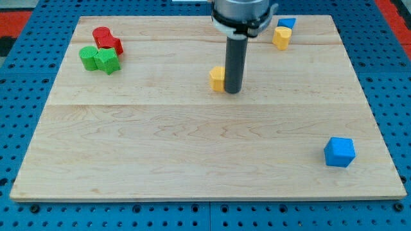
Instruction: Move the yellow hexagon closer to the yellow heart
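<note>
A yellow block (217, 78), partly hidden by the rod, lies near the board's top middle; its shape looks hexagonal. My tip (233, 91) rests on the board touching that block's right side. A second yellow block (281, 37), heart-like, sits at the top right, just below a blue block (286, 23). The two yellow blocks are well apart.
Two red blocks (106, 38) and two green blocks (100, 59) cluster at the top left. A blue cube (339, 152) lies at the lower right. The wooden board (192, 154) rests on a blue pegboard surface; the arm's body hangs over the top middle.
</note>
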